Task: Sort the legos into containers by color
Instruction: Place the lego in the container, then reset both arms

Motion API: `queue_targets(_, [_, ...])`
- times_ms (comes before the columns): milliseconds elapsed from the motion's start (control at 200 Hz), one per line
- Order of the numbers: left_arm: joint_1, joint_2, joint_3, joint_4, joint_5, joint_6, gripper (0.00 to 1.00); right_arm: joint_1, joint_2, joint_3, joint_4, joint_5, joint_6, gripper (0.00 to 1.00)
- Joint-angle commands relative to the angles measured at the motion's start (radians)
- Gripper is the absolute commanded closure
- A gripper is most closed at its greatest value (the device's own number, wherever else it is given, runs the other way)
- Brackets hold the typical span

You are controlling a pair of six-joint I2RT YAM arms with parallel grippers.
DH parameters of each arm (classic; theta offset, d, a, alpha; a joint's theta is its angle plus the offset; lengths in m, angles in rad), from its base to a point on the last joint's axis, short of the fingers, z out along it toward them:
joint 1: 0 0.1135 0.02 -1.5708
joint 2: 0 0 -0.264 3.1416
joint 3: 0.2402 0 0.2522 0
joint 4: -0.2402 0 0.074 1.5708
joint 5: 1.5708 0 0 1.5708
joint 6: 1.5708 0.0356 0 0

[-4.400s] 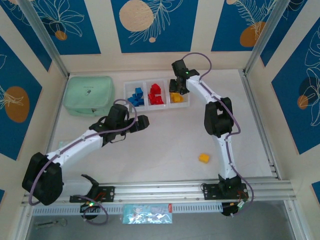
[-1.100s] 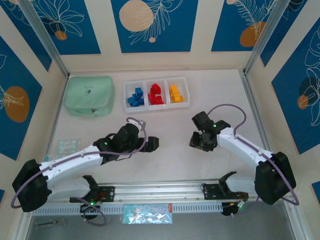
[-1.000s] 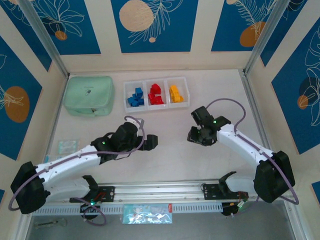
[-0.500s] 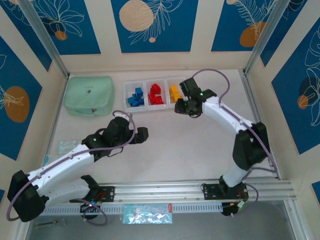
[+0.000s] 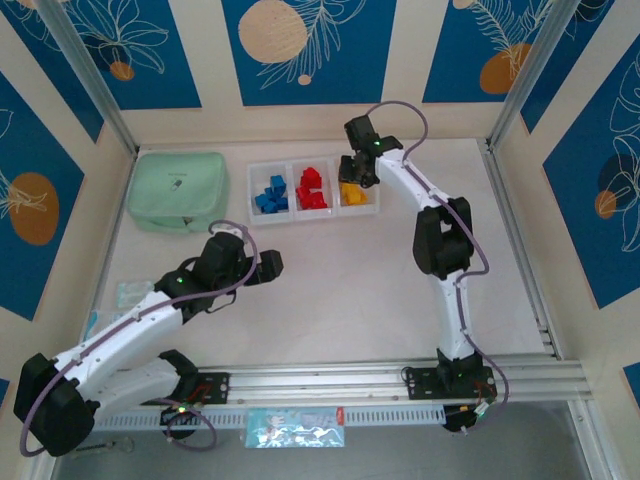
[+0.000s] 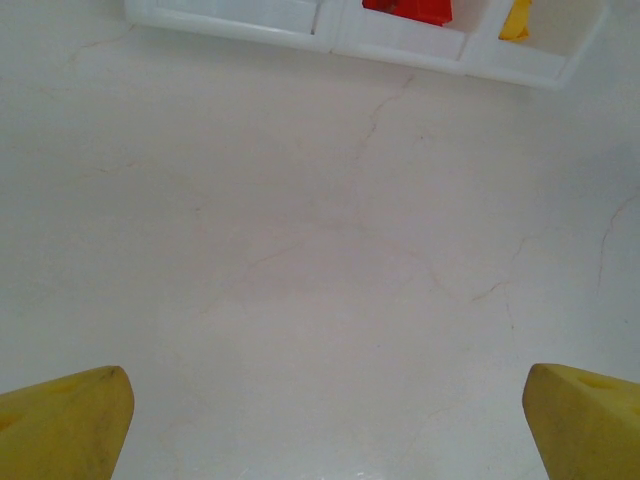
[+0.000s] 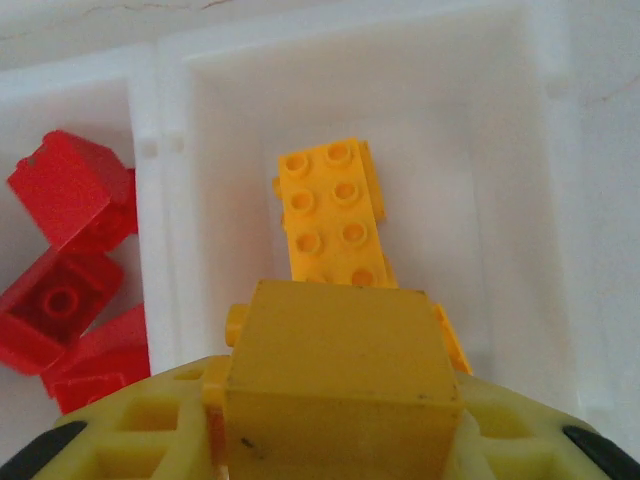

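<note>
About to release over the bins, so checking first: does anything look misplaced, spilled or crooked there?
Nothing stands out. The three bins sit in a straight row, with blue bricks, red bricks and yellow bricks each in their own bin. The right gripper holds one yellow brick above the yellow bin, matching its colour.

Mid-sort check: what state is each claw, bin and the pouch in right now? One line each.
Right claw, shut on a yellow block, above the right bin.
Left claw, open, empty, over bare table.
Left bin, holds blue bricks.
Middle bin, holds red bricks.
Right bin, holds yellow bricks.
Green pouch, closed, lying flat.
</note>
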State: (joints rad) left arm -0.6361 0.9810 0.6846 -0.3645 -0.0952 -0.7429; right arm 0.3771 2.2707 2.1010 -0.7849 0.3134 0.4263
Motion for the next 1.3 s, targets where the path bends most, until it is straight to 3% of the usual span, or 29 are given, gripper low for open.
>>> queue_targets(0, [0.018,-0.007,0.011,-0.001,0.024,0.0,0.01,-0.009,0.05,0.096,-0.076,-0.01,-0.037,0.65])
queue_targets(245, [0.039,-0.008,0.022,-0.006,0.039,0.008,0.01,-0.009,0.009,0.127,-0.08,-0.014,-0.052,0.47])
queue_targets(485, [0.066,-0.008,0.043,-0.006,0.036,0.031,0.01,-0.013,-0.209,-0.054,0.005,-0.021,-0.047,0.33])
queue_targets(670, [0.108,0.004,0.091,-0.023,0.006,0.093,0.01,-0.059,-0.446,-0.352,0.128,-0.021,-0.009,0.18])
queue_targets(790, [0.156,0.005,0.122,-0.058,-0.09,0.152,0.01,-0.101,-0.608,-0.613,0.255,0.061,-0.012,0.07])
queue_targets(915, [0.224,0.003,0.105,-0.023,-0.2,0.215,0.01,-0.192,-0.745,-0.863,0.363,0.123,0.0,0.03])
queue_targets(1135, [0.383,0.078,-0.022,0.237,-0.411,0.385,0.01,-0.345,-0.84,-1.238,0.699,0.135,-0.069,0.02])
queue_targets(1210, [0.421,0.117,-0.086,0.4,-0.474,0.475,0.01,-0.359,-0.822,-1.335,0.865,0.097,-0.133,0.02])
queue_targets(1295, [0.446,0.169,-0.185,0.653,-0.455,0.592,0.01,-0.377,-0.795,-1.431,1.037,0.017,-0.179,0.02])
